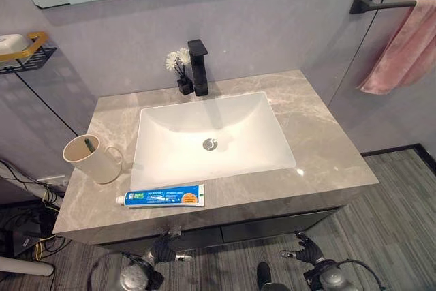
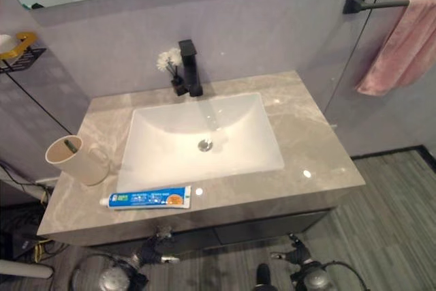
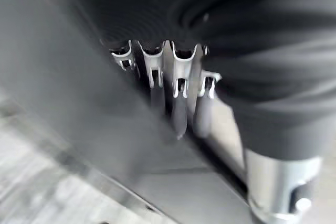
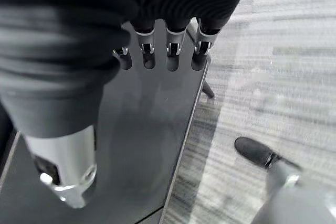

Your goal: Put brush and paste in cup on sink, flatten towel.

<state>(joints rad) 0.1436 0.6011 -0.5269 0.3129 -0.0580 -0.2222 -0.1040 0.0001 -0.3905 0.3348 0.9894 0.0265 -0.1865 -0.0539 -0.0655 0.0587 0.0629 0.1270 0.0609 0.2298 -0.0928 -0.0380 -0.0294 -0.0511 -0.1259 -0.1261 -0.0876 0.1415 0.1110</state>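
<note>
One toothpaste tube [image 1: 161, 197] lay flat at the desk's [image 1: 320, 148] front edge, within reach. One cup [image 1: 90, 158] stood left of the sink [image 1: 211, 138], its toothbrush [image 1: 89, 144] already inside. One pink towel [image 1: 403, 49] hung bunched on its rail. The left robot hand [image 1: 162, 247] and right robot hand [image 1: 304, 249] hung low before the cabinet, fingers relaxed, empty.
</note>
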